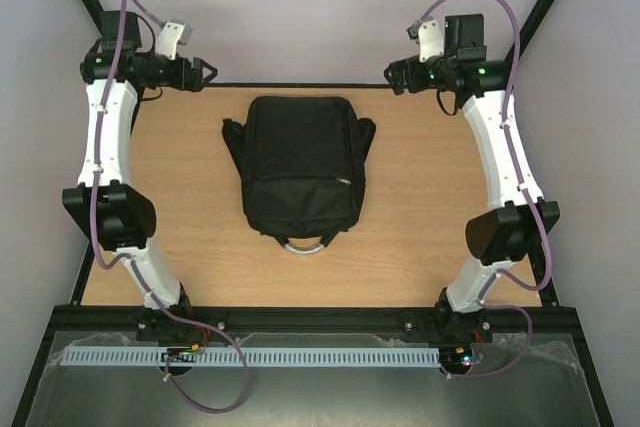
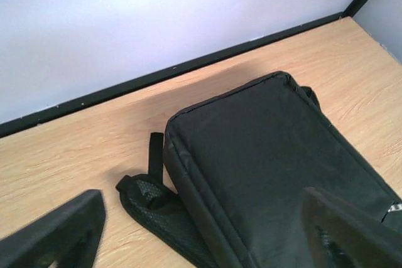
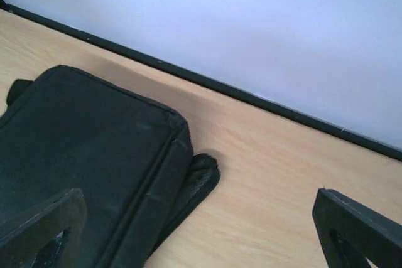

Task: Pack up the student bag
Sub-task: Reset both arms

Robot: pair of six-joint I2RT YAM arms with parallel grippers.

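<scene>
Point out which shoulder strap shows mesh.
The left strap, beside the bag: its netting shows, while the right strap looks plain.

Student bag [image 1: 302, 162] flat on table [image 1: 420, 247]

1. We see a wooden table [image 1: 180, 197], dark-edged along its far side.
2. On it we find one bag [image 1: 300, 162] lying flat, between the left gripper [image 1: 206, 73] and right gripper [image 1: 394, 75], base-ward of both, touching neither.
</scene>
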